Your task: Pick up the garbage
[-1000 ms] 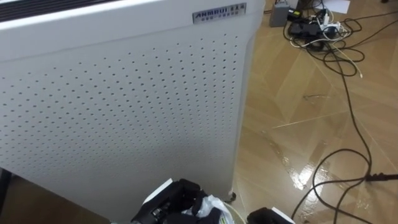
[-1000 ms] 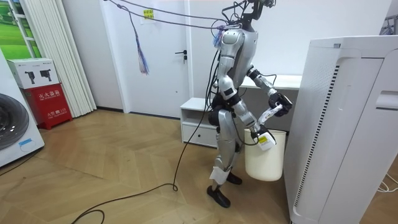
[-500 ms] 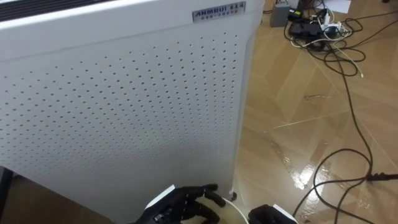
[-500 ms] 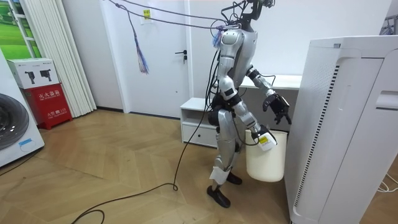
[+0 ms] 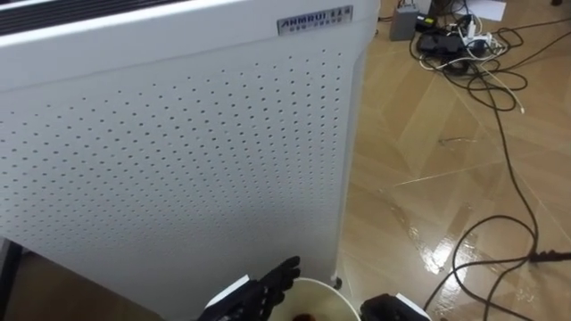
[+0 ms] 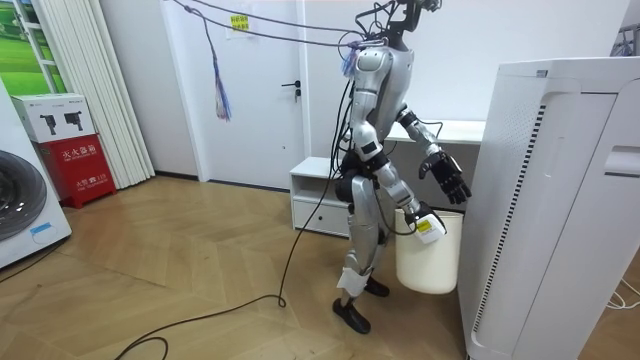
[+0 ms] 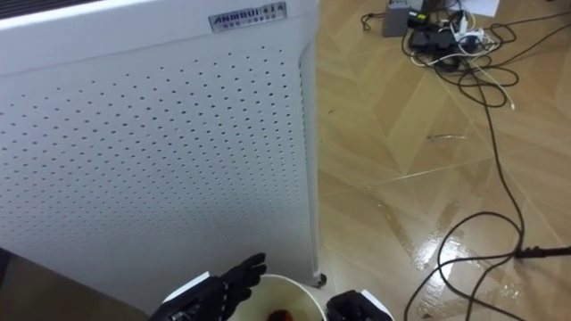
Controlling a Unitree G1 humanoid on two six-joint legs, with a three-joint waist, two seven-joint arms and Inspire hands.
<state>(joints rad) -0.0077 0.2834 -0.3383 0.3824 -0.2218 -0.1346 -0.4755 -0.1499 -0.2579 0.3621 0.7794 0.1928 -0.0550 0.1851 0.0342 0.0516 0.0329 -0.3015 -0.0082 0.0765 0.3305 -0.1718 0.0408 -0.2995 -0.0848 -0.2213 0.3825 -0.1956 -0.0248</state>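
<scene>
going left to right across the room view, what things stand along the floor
washing machine → red cabinet → low white cabinet → white bin → tall white appliance

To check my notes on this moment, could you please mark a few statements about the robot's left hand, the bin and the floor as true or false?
1. The left hand is open, fingers straight, above the white bin. True.
2. The left hand holds a crumpled white piece of garbage. False: it holds nothing.
3. The bin stands close beside the white perforated appliance. True.
4. The floor to the robot's right is carpeted. False: it is a wooden floor with cables lying across it.
5. In the room view the robot kneels at the bin. False: it stands upright.
</scene>
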